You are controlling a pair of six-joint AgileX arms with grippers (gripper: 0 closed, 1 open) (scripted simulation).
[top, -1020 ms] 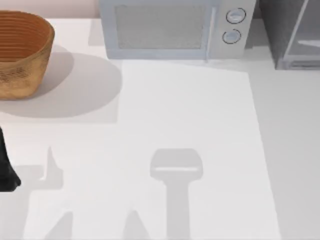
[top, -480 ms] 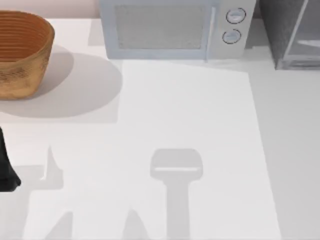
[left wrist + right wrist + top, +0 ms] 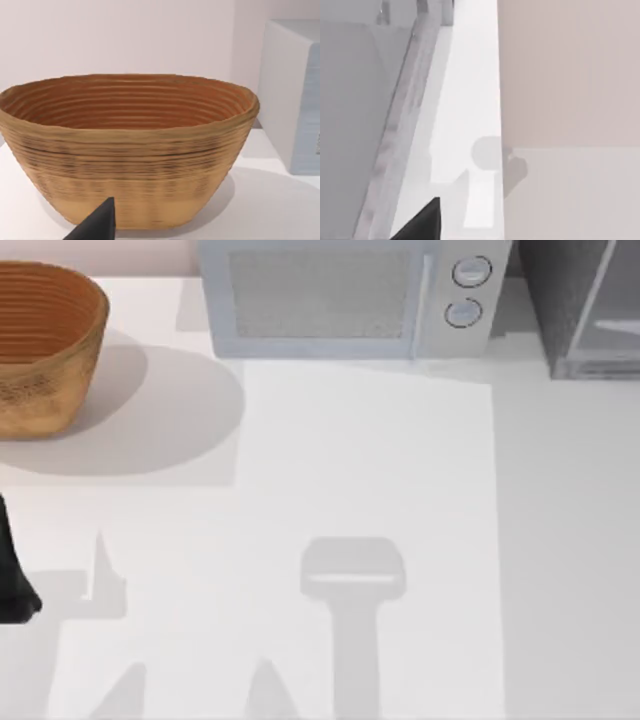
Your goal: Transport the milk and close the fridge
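Note:
The milk is out of view. The fridge (image 3: pixel 588 308) stands at the table's back right corner, a grey cabinet with a speckled side and a lighter door panel. The right wrist view looks closely along the fridge (image 3: pixel 365 120) and its speckled edge, with a dark tip of my right gripper (image 3: pixel 422 222) low in the picture. My left gripper (image 3: pixel 12 580) sits at the table's left edge as a black shape. In the left wrist view a dark tip of the left gripper (image 3: pixel 97 226) points at the basket, which looks empty.
A woven brown basket (image 3: pixel 40 345) stands at the back left. A pale microwave (image 3: pixel 345 298) with two round knobs sits at the back middle, between basket and fridge. The wall rises right behind them. White tabletop (image 3: pixel 350 460) spreads across the front.
The shaded band on the table's right side has widened towards the left. The left arm, basket and microwave have not moved.

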